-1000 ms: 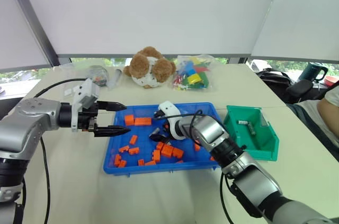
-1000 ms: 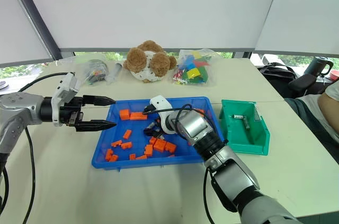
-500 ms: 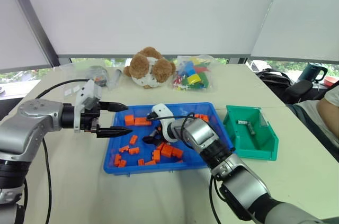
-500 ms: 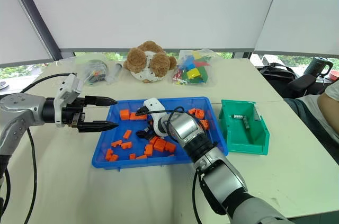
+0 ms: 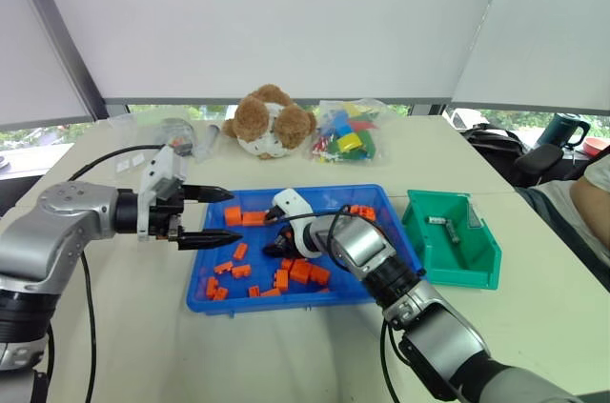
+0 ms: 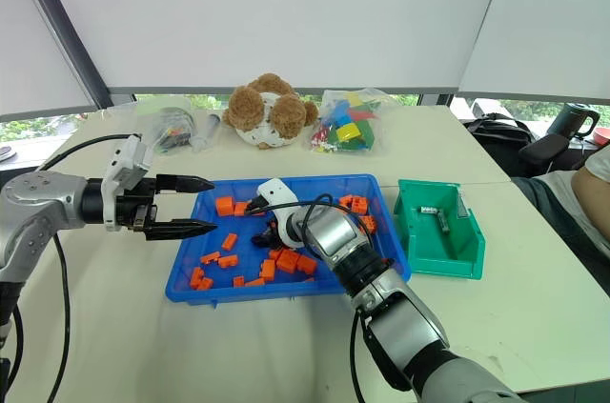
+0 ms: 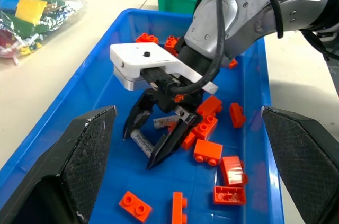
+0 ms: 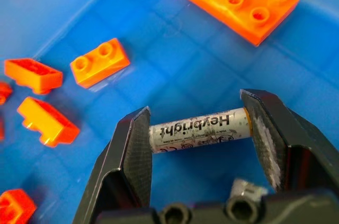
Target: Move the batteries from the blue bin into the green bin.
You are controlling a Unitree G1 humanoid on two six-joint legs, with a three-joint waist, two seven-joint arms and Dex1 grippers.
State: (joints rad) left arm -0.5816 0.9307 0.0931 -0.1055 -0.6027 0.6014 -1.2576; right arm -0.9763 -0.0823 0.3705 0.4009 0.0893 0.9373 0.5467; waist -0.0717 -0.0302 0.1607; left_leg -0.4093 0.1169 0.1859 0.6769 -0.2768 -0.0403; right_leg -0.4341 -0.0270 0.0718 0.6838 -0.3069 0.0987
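Note:
The blue bin (image 5: 286, 300) lies in the middle of the table, scattered with orange bricks (image 5: 303, 272). My right gripper (image 8: 195, 113) reaches down into it and is shut end to end on a silver battery (image 8: 196, 128) resting on the bin floor. A second battery (image 7: 164, 123) lies just behind the fingers. The left gripper (image 5: 232, 216) hovers open and level over the bin's left rim, holding nothing. To the right of the blue bin stands the green bin (image 5: 477, 274), with two batteries (image 5: 437, 220) inside it.
A brown teddy bear (image 5: 269, 122) and a bag of coloured bricks (image 5: 345, 131) sit behind the blue bin, with another clear bag (image 5: 176, 133) at the back left. A person's arm (image 5: 591, 203) shows at the right edge, near a dark mug (image 5: 562, 127).
The right gripper's jaws have narrowed from wide open onto the ends of the battery. The left arm has kept still.

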